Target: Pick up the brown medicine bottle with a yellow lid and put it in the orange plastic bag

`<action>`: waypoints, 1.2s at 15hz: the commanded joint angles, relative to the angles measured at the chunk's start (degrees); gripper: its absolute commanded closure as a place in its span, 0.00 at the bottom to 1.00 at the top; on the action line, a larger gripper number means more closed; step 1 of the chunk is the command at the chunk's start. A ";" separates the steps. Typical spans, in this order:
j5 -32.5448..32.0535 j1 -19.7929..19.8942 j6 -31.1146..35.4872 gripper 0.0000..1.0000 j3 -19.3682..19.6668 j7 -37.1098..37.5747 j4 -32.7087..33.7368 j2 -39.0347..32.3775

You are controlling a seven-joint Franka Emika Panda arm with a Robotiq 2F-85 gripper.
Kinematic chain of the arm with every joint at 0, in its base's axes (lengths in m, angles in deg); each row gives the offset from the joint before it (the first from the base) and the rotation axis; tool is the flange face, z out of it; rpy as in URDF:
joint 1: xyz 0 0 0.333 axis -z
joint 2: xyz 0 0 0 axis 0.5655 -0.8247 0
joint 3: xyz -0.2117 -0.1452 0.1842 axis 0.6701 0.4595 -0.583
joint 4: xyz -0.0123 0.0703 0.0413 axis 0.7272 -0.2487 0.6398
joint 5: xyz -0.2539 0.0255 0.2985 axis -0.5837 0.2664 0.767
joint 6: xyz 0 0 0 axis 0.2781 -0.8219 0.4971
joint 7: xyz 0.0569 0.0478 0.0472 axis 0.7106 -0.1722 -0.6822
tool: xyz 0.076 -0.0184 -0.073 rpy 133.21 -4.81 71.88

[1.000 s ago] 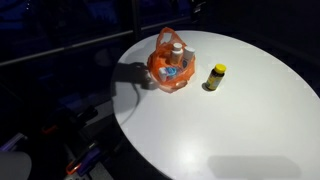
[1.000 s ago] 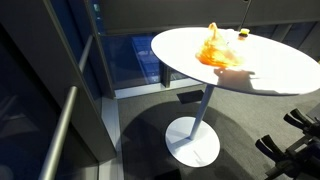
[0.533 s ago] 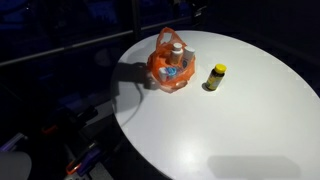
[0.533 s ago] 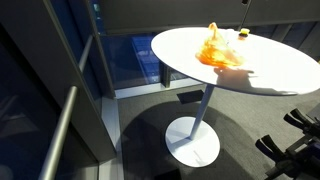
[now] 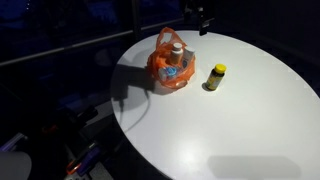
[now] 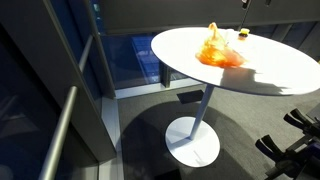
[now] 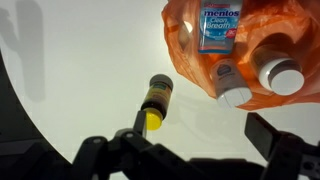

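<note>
Since half a second ago your gripper [image 5: 203,19] has come lower into an exterior view (jaws wide apart, holding nothing). The brown medicine bottle [image 7: 157,98] stands on the white table [image 5: 240,130], just beside the orange plastic bag [image 7: 250,60], not touching it. You are in the approach step; next, I think, you must descend and centre the jaws around the bottle.

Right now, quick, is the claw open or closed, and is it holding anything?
Claw: open, holding nothing.

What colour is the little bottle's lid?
The lid is yellow, clearest in an exterior view.
</note>
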 commanded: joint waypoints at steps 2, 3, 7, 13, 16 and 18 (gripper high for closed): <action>-0.36 -0.31 1.31 0.00 2.52 4.71 4.92 -6.57; 0.08 -0.27 2.11 0.00 2.92 5.08 5.55 -7.78; 2.48 0.27 5.12 0.00 4.14 5.43 8.79 -13.27; 3.60 0.17 6.51 0.00 6.82 6.60 14.07 -19.76; 4.02 0.38 6.34 0.00 7.83 7.59 16.82 -22.72; 4.17 0.47 5.87 0.00 8.39 8.26 18.51 -24.50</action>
